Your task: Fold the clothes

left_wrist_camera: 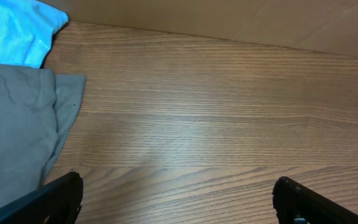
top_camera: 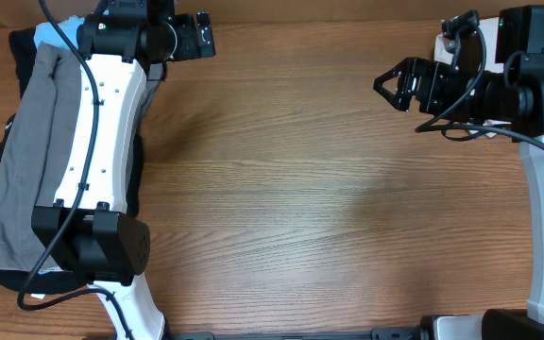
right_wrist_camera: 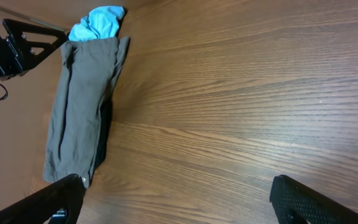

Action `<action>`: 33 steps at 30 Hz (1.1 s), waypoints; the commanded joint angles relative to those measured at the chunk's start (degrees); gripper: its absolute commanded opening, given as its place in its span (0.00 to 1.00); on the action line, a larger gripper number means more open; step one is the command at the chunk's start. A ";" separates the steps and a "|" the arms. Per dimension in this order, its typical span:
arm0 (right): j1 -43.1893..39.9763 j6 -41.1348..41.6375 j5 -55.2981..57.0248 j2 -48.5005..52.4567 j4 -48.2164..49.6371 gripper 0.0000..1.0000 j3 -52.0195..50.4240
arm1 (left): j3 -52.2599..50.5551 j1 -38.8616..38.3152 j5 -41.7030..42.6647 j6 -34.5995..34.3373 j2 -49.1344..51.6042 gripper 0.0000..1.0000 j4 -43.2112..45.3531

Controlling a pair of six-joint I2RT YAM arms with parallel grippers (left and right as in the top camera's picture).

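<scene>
On table [top_camera: 300,208], left edge: grey garment [top_camera: 26,161] touching blue garment [top_camera: 49,34].
Left gripper [left_wrist_camera: 178,200], right gripper [right_wrist_camera: 178,200]: jaws stood wide apart, empty.

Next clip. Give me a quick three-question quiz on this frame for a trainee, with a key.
1. True or false: the left gripper is shut on the grey garment.
2. Which garment pokes out beyond the far end of the grey one? A) light-blue B) red C) yellow
3. Fill in: the right gripper is ____, with nothing between its fingers.
Key: 1 false, as it is open over bare table; 2 A, the light-blue garment; 3 open.
</scene>
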 commanded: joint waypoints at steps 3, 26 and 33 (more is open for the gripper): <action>0.22 -0.83 4.83 -0.90 5.25 1.00 -0.22 | -0.15 -0.39 -0.57 -0.81 0.72 1.00 0.13; -0.70 -5.03 18.01 -39.19 47.04 1.00 -54.97 | -0.15 -0.39 -0.57 -0.81 0.72 1.00 0.13; -4.66 -3.13 17.53 -63.49 57.20 1.00 -81.59 | -0.15 -0.39 -0.57 -0.81 0.72 1.00 0.13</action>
